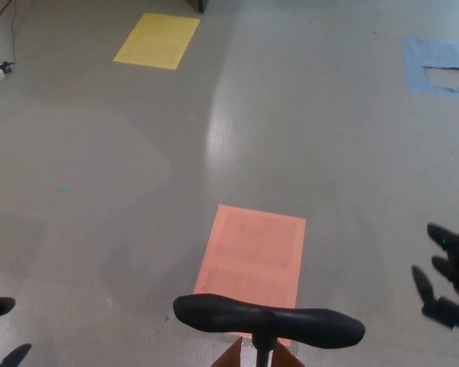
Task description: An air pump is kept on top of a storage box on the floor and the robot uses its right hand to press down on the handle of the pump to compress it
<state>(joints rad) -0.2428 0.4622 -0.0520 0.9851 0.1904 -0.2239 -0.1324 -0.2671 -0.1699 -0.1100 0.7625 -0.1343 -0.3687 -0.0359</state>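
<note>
Looking down, this is what we saw:
pump handle [269, 323]: black crossbar at the bottom middle, sitting level on its thin shaft, nothing touching it.
storage box [233, 358]: we only caught brown corners either side of the shaft, right at the bottom edge.
right hand [448, 275]: up at the right edge, well clear of the handle, fingers spread apart and holding nothing.
left hand [0, 331]: just black fingertips in the bottom left corner, but we could tell it was spread.
floor [138, 168]: grey and shiny, with an orange sheet [253, 251] just beyond the handle, a yellow sheet [157, 40] far left and a torn blue sheet [437, 66] far right.
</note>
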